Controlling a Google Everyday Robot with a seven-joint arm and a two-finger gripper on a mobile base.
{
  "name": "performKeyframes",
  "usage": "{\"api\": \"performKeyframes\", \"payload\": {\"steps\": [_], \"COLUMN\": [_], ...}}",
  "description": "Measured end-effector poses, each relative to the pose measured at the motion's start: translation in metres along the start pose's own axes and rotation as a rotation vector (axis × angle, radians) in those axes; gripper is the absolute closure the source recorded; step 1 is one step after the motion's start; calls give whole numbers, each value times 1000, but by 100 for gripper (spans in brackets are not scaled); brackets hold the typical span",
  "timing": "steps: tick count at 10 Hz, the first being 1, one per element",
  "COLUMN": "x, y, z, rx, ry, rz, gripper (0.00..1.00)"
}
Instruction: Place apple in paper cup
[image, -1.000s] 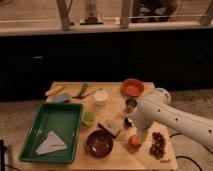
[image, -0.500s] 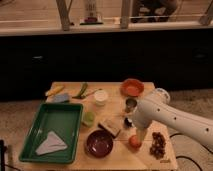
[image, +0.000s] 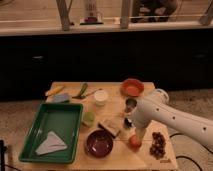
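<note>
The apple (image: 134, 141), small and red-orange, lies on the wooden table (image: 112, 90) near its front right, beside the dark bowl. The paper cup (image: 101, 96), white with a round rim, stands near the table's middle back. My white arm reaches in from the right, and the gripper (image: 135, 133) hangs right over the apple, not touching it. The arm's wrist hides part of the area around the small dark metal cup (image: 130, 104).
An orange bowl (image: 132, 87) sits at the back right, a grape cluster (image: 158, 143) at the front right, a dark bowl (image: 98, 143) at the front. A green tray (image: 52, 131) with a cloth lies at the left. A light green cup (image: 88, 118) stands beside the tray.
</note>
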Motion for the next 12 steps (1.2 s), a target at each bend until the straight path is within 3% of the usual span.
{"api": "performKeyframes", "payload": {"steps": [4,6,10,12], "x": [0,1,6,7], "y": [34,43,50,51], "z": [21,33,52,54], "rx": [-64,-75,-46,-26], "ry": [-31,-59,-127,-196], "rz": [33,56,99,109], "gripper": [20,20,20,20]}}
